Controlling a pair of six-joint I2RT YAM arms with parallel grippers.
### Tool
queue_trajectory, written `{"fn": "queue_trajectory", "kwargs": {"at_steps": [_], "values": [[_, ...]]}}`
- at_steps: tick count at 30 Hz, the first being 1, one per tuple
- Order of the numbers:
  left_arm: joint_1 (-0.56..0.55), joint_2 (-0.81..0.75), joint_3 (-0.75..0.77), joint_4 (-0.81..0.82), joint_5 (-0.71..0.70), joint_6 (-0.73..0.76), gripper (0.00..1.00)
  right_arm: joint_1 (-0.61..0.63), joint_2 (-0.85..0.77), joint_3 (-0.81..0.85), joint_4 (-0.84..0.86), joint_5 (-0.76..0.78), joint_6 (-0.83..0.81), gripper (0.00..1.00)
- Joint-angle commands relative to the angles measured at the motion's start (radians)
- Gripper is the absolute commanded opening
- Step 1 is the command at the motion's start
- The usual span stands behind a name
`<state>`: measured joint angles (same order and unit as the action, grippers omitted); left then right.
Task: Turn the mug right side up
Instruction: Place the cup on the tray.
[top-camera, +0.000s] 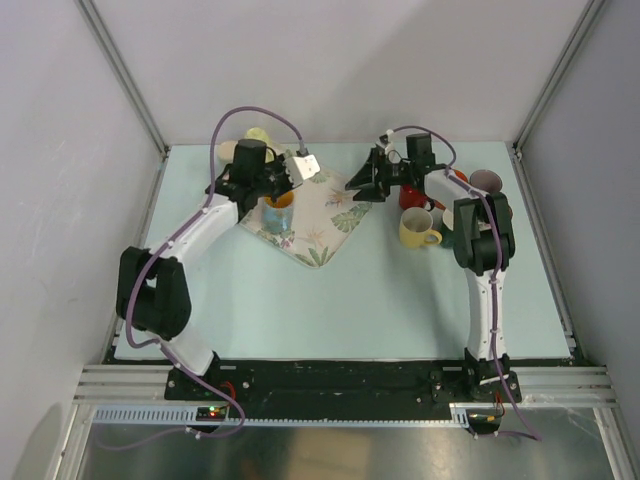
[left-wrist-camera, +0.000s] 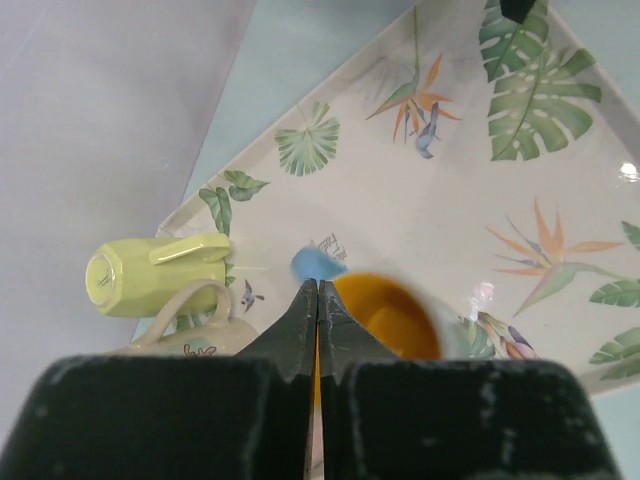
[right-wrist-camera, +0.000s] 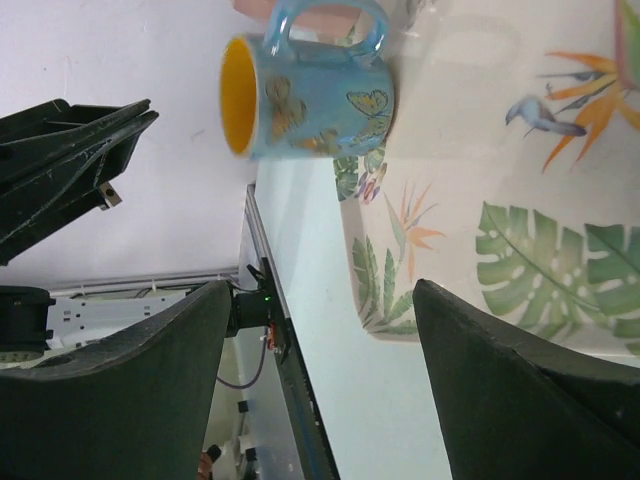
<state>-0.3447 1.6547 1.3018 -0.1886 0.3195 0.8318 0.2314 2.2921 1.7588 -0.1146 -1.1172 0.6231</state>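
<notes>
Now the left gripper (left-wrist-camera: 317, 285) is shut tight just above the mug (right-wrist-camera: 320, 100), holding nothing. The right gripper (right-wrist-camera: 318, 290) is wide open and empty. The mug stands right side up on the leafy mat (right-wrist-camera: 520, 250) on the tabletop (top-camera: 400, 300). The job looks done, and the 2 arms only need to back away.

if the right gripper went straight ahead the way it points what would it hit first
Likely the floral placemat, with the blue mug just beyond it; depth is unclear.
</notes>
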Motion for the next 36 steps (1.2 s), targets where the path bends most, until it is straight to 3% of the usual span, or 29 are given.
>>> {"fn": "queue_trajectory", "kwargs": {"at_steps": [1, 7, 9, 14, 18, 23, 28, 36], "values": [[0.01, 0.005, 0.087, -0.165, 0.04, 0.014, 0.0, -0.016, -0.08, 0.018, -0.007, -0.046, -0.074, 0.79], [0.031, 0.044, 0.131, -0.192, -0.011, -0.041, 0.0, -0.005, -0.089, 0.026, -0.016, -0.061, -0.113, 0.79], [0.033, 0.044, 0.143, -0.193, -0.049, -0.088, 0.06, -0.002, -0.087, 0.031, -0.016, -0.066, -0.119, 0.79], [0.033, 0.043, 0.184, -0.211, -0.234, -0.349, 0.55, 0.009, -0.087, 0.041, -0.016, -0.073, -0.128, 0.79], [0.033, 0.048, 0.198, -0.254, -0.342, -0.541, 0.72, 0.012, -0.092, 0.039, -0.018, -0.073, -0.133, 0.79], [0.035, 0.09, 0.26, -0.349, -0.475, -0.768, 0.76, 0.016, -0.11, 0.038, -0.046, -0.07, -0.169, 0.78], [0.05, 0.153, 0.323, -0.437, -0.514, -0.997, 0.77, 0.02, -0.135, 0.023, -0.088, -0.061, -0.22, 0.78], [0.057, 0.244, 0.371, -0.479, -0.552, -1.151, 0.7, 0.043, -0.18, 0.001, -0.167, -0.045, -0.316, 0.78]]}}
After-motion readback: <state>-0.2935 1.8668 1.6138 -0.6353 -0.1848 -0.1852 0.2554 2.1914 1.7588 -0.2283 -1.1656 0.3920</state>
